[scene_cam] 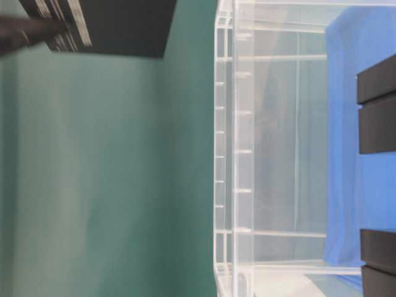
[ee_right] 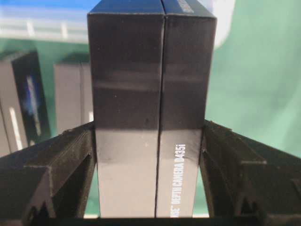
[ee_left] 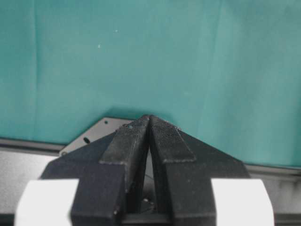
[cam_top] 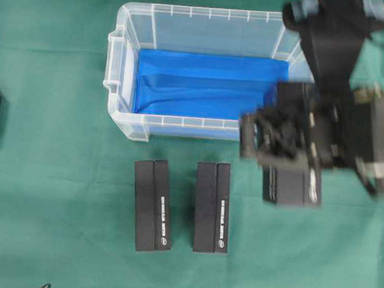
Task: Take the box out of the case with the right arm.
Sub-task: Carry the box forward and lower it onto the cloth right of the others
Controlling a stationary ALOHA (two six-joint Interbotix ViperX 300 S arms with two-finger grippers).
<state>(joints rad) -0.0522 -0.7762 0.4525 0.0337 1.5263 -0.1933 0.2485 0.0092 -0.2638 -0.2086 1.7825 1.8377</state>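
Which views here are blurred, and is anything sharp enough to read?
Overhead view: the right arm and its held box are smeared, while the case and the two boxes on the cloth stay fairly crisp. Table-level view: soft throughout. Right wrist view: the box's white lettering reads clearly, background boxes are blurred. Left wrist view: the left gripper is sharp.

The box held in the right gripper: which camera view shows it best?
The right wrist view: the box fills it, clamped between the right gripper fingers, print readable. Overhead it is blurred under the arm. Table-level shows only a blurred corner. Left wrist shows none.
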